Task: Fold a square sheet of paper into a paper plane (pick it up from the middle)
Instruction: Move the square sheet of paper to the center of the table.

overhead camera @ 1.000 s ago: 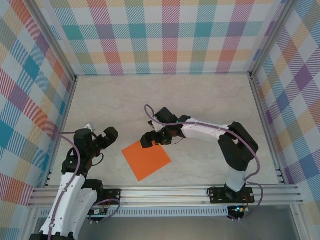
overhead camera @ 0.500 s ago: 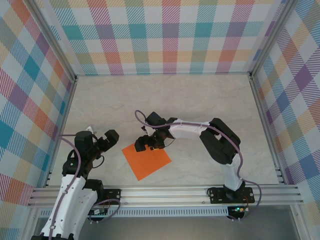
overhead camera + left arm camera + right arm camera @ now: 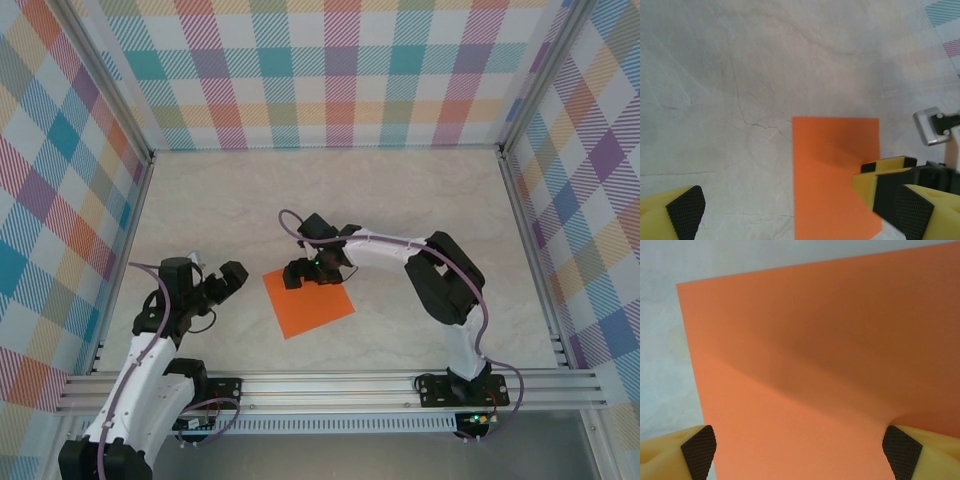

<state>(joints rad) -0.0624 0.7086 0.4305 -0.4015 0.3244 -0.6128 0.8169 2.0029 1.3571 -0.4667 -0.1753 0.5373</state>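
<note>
The square sheet of paper (image 3: 310,305) lies flat on the table, bright orange, slightly turned. My right gripper (image 3: 308,272) is down at its far edge, jaws open wide, both pads resting on the sheet (image 3: 815,350), which bulges faintly between them. One of its yellow fingers (image 3: 880,182) shows over the sheet's (image 3: 832,170) right side in the left wrist view. My left gripper (image 3: 224,281) is open, just left of the sheet, holding nothing. No paper plane shape shows; the sheet is unfolded.
The pale marbled table (image 3: 420,200) is boxed in by plaid walls (image 3: 330,90) on three sides. An aluminium rail (image 3: 330,385) runs along the near edge by the arm bases.
The right gripper has settled on the sheet's far edge, and the sheet has slid a little right and away while turning. The left gripper has shifted slightly toward the sheet.
</note>
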